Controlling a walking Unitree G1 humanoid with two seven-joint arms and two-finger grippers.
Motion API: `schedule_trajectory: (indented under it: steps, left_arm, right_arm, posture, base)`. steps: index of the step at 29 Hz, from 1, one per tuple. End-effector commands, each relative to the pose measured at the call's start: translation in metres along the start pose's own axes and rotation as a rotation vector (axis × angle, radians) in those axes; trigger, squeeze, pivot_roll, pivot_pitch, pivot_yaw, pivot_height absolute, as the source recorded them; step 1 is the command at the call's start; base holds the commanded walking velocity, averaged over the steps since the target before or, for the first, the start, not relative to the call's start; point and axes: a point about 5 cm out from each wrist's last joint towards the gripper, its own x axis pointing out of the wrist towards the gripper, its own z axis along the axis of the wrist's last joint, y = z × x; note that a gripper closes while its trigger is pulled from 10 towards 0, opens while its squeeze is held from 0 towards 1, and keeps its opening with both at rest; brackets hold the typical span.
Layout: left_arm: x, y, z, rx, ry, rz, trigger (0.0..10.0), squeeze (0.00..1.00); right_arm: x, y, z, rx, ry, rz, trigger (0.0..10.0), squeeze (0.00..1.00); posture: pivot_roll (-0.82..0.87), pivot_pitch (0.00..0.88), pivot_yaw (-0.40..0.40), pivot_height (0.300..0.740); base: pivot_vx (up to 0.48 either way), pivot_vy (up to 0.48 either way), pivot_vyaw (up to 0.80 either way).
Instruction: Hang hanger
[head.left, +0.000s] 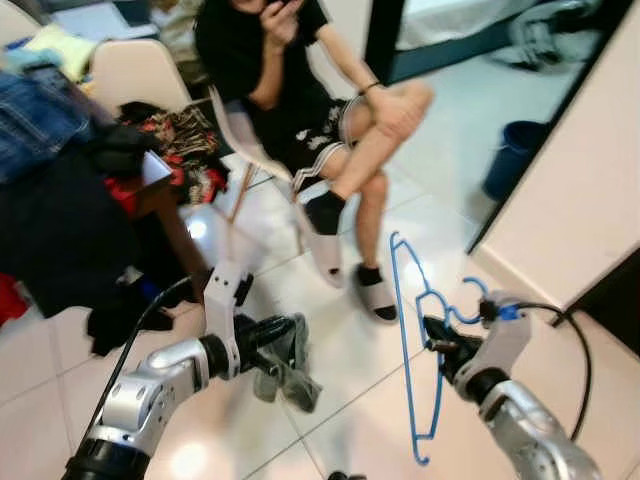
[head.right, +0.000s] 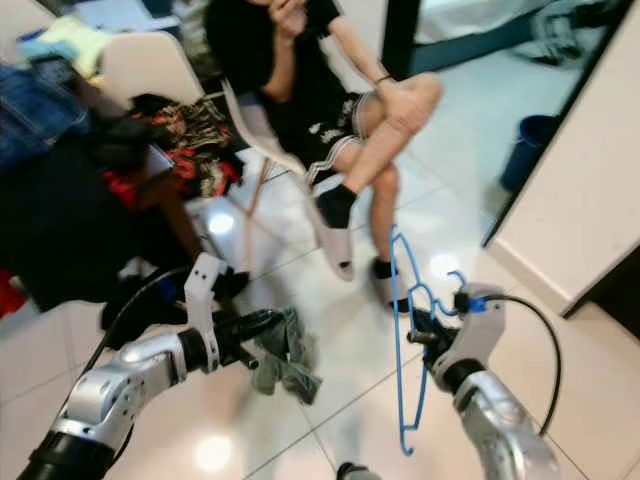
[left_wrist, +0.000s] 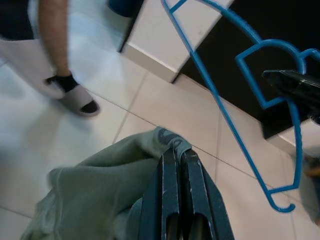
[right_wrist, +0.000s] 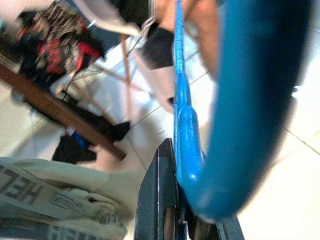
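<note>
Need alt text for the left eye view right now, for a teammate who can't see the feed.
The right gripper holds a blue hanger while the left gripper clamps a grey-green garment above the white tiled floor. Behind them a person sits on a chair.

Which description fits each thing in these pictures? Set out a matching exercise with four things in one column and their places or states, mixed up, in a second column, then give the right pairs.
Things:
1. blue hanger
2. grey-green garment
3. person
4. blue bucket

Places or states:
A. sitting on a chair, one leg crossed
B. held in the right pincer
C. standing on the floor by the wall, far right
D. pinched in the left pincer, hanging down

Right pairs: 1-B, 2-D, 3-A, 4-C
</note>
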Motion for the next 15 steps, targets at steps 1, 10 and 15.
schedule_trajectory:
  steps: [1,10,15]
  left_arm:
    - [-0.0007,0.0031,-0.0082,-0.040,0.012,0.007,10.0,0.00]
    - [0.0036,0.0070,-0.0076,-0.067,-0.024,0.017,10.0,0.00]
    - [0.0050,0.0081,-0.0065,-0.065,-0.030,0.020,10.0,0.00]
  right_arm:
    - [0.0001,-0.0024,-0.0107,0.058,0.038,0.005,10.0,0.00]
    - [0.0029,-0.0055,-0.0096,0.071,0.037,0.068,10.0,0.00]
    - [0.0035,-0.0031,-0.0088,0.064,0.039,0.094,10.0,0.00]
  posture:
    - [-0.01,0.194,0.003,0.740]
    - [0.00,0.174,-0.010,0.740]
    - [-0.01,0.171,-0.011,0.740]
  base:
    - [0.000,0.000,-0.80]
    - [0.000,0.000,-0.80]
    - [0.000,0.000,-0.80]
